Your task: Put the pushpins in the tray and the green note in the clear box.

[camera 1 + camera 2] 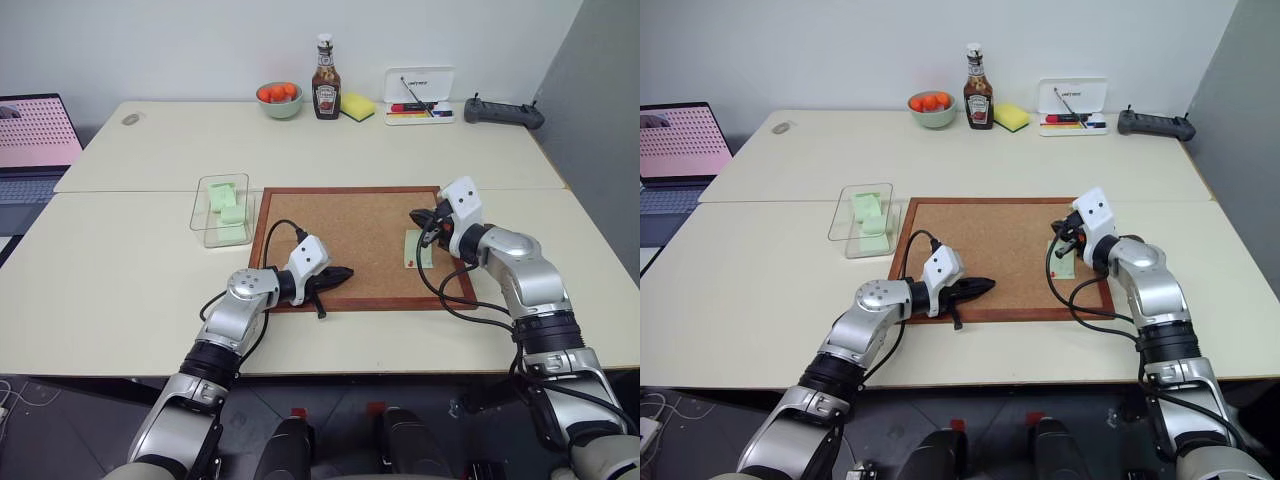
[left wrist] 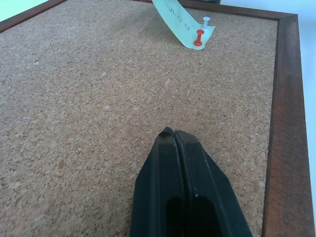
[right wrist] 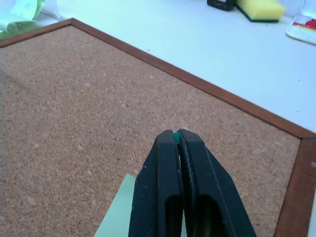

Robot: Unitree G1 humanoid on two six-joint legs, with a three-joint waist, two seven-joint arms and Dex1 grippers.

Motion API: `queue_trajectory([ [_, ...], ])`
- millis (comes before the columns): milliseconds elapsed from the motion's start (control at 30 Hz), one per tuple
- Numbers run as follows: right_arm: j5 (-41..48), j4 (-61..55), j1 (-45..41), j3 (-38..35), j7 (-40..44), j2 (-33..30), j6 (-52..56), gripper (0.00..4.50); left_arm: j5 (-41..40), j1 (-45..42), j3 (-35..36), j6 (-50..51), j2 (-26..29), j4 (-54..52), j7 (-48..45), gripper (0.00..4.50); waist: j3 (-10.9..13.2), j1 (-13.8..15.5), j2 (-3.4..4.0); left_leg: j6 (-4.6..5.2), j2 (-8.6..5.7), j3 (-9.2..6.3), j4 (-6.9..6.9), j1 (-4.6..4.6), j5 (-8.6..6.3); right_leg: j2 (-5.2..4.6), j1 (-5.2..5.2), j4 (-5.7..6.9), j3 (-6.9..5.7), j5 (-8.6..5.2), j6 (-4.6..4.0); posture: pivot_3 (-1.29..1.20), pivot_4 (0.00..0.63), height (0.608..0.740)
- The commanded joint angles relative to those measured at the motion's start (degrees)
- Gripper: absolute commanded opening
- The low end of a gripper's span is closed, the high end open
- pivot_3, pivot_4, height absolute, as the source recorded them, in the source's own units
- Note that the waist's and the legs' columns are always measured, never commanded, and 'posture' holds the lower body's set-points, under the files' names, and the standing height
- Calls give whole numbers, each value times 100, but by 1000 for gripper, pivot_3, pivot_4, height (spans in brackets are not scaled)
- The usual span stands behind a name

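My right gripper [image 3: 177, 136] is pinching a green pushpin [image 3: 175, 137] above the corkboard [image 1: 360, 240] — lift straight, keeping the green note [image 1: 417, 248] flat. Left gripper [image 2: 174, 134] is pressed together, empty, over the board.

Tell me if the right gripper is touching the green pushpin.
Touching. In the right wrist view the right gripper is shut with the green pushpin pinched between its fingertips, above the green note on the corkboard.

Green note [image 1: 417, 249] on corkboard, red pushpin [image 2: 198, 37] through it, green pushpin [image 3: 176, 137] pinched between fingers, clear box [image 1: 222, 209] holding notes.
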Motion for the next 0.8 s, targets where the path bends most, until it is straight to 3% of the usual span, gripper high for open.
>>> queue_trajectory([
  [33,169,-678,160,-419,24,-413,265,12,177,197,-189,116,38,159,-68,0,0,8,0,0,0,1,0,0,0,0,0,-1,0,0,0,0,150,740],
  [367,-282,-1467,1257,-362,234,-1646,365,12,185,119,-208,43,-12,280,-77,0,-4,0,4,2,1,6,-1,2,-1,0,2,-5,3,0,1,0,150,740],
  [667,-1306,-697,1386,306,0,-1973,-434,12,211,-9,-224,-57,-96,452,-85,0,-7,16,6,2,-1,10,4,2,-1,-1,5,-8,7,5,11,0,150,740],
  [800,-1459,-278,1220,272,-200,-1921,-612,696,207,-8,-197,-66,-97,455,-68,0,-7,21,5,2,-3,11,6,2,-1,-3,7,-12,7,6,13,0,150,740],
])
